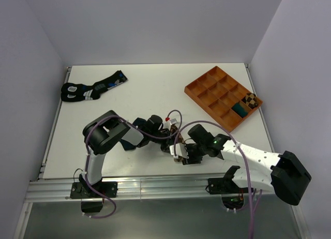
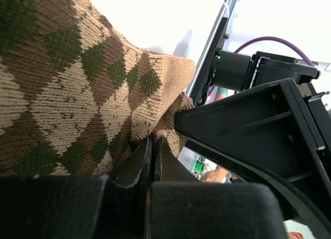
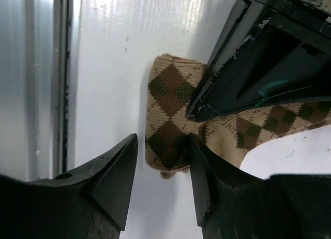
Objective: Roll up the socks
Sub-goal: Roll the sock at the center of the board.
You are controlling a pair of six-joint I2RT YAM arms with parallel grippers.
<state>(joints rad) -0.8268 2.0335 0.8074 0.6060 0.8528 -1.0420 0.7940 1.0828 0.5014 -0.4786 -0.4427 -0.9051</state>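
Right up against the left wrist camera, the left gripper is pinching a fold of the tan argyle sock, its jaws closed tight on the knit. The sock is lying on the white table near the front edge, between the two arms. One end is curling into a short, plump roll, while the rest is trailing off flat toward the left gripper. The right gripper is standing about half open and straddling that rolled end. One finger is pressing against the fabric; the other is sitting just beside it, so it is framing the roll rather than squeezing it.

Judging by this, the rolling of this sock is only starting: a first turn or two is showing, and most of the length is waiting to be wound up. The knit is looking soft and thick, with brown and dark green diamonds on tan.

Farther out, the orange compartment tray is holding a patterned bundle and a dark bundle in neighbouring cells, probably socks already rolled. Black socks with blue and white markings are lying well apart at the far left.
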